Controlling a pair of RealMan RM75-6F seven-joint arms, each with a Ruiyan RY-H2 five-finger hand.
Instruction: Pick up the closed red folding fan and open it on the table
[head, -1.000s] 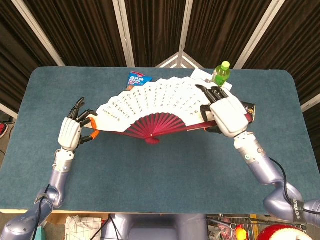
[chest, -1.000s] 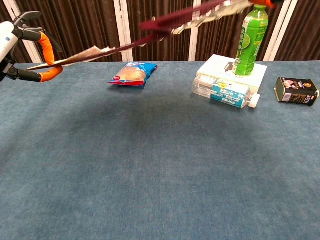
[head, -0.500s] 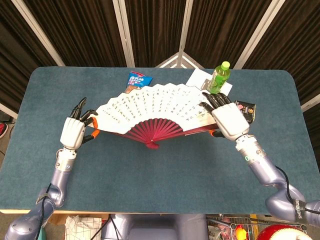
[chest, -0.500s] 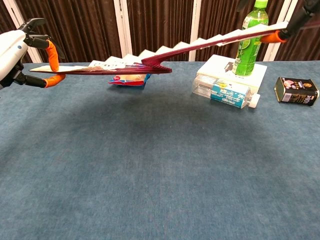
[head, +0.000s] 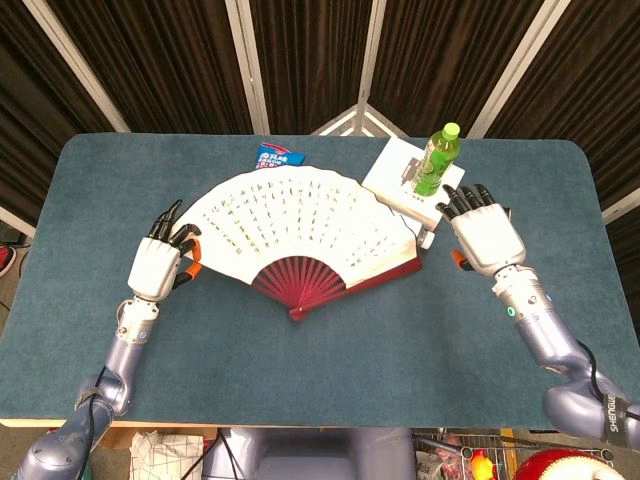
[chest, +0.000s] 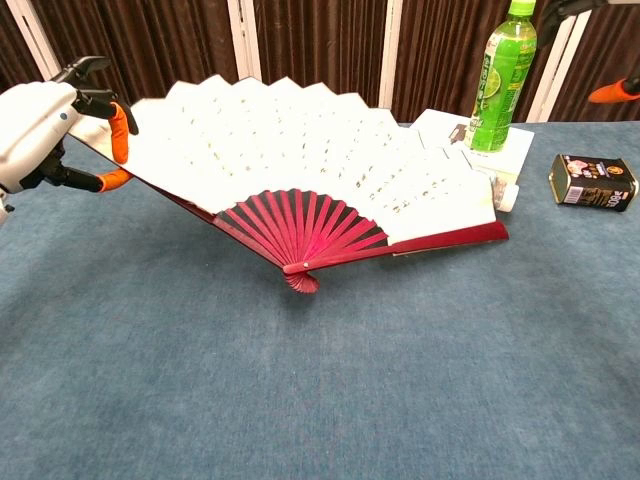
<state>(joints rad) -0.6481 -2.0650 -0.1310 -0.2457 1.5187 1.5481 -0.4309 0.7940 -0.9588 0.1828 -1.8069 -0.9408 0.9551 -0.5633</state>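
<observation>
A red folding fan (head: 300, 225) lies spread wide on the blue desk (head: 320, 350), its white leaf printed with dark script and its red ribs converging on a pivot that points toward the near edge. The left robot hand (head: 158, 268) pinches the fan's left edge between orange-tipped fingers (chest: 118, 132), lifting that side slightly off the surface in the chest view. The right robot hand (head: 487, 237) hovers just right of the fan's right guard stick, fingers apart and holding nothing. Beyond the fan's right end, a green bottle (head: 434, 160) stands upright on a white box (head: 390, 178). A blue snack packet (head: 277, 155) shows past the fan's far edge, and a dark can (chest: 592, 182), apparently lying on its side, sits at the right.
</observation>
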